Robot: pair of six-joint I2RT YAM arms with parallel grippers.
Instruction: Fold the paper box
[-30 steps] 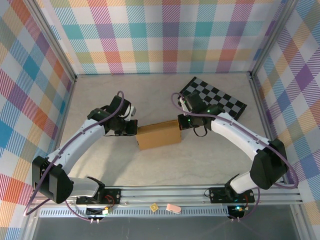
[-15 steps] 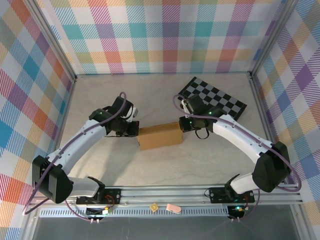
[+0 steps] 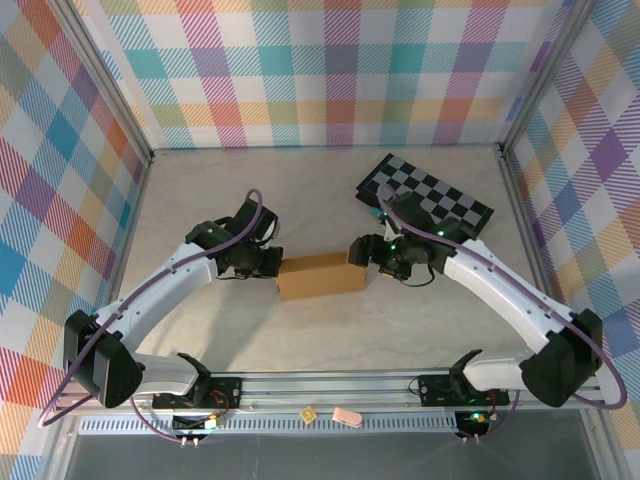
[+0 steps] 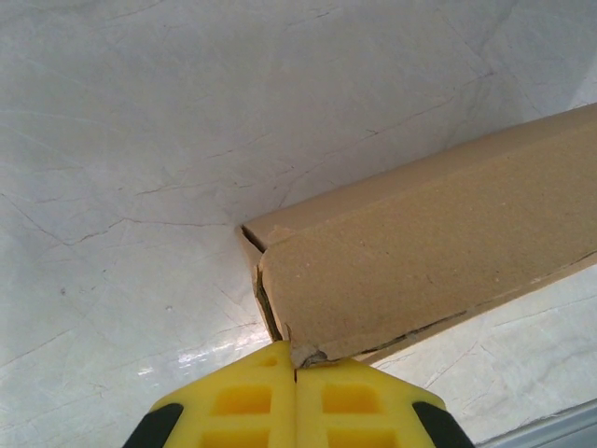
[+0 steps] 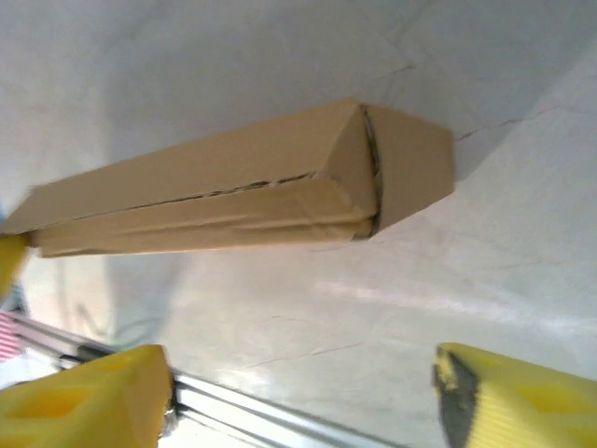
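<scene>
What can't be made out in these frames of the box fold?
Left wrist: the paper box runs off the right edge; the shut left tool hides whether it pinches cardboard or only touches.
Right wrist: blur smears the box's seams; the open right tool has its fingers cut by the bottom edge.
Top external: the arms cover the box's ends, hiding contact; the right arm overlaps the checkered board.

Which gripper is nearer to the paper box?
Left. The left gripper, shut, has its tips against the lower corner of the paper box at its left end. The right gripper, open, sits off the box's right end, not touching.
</scene>
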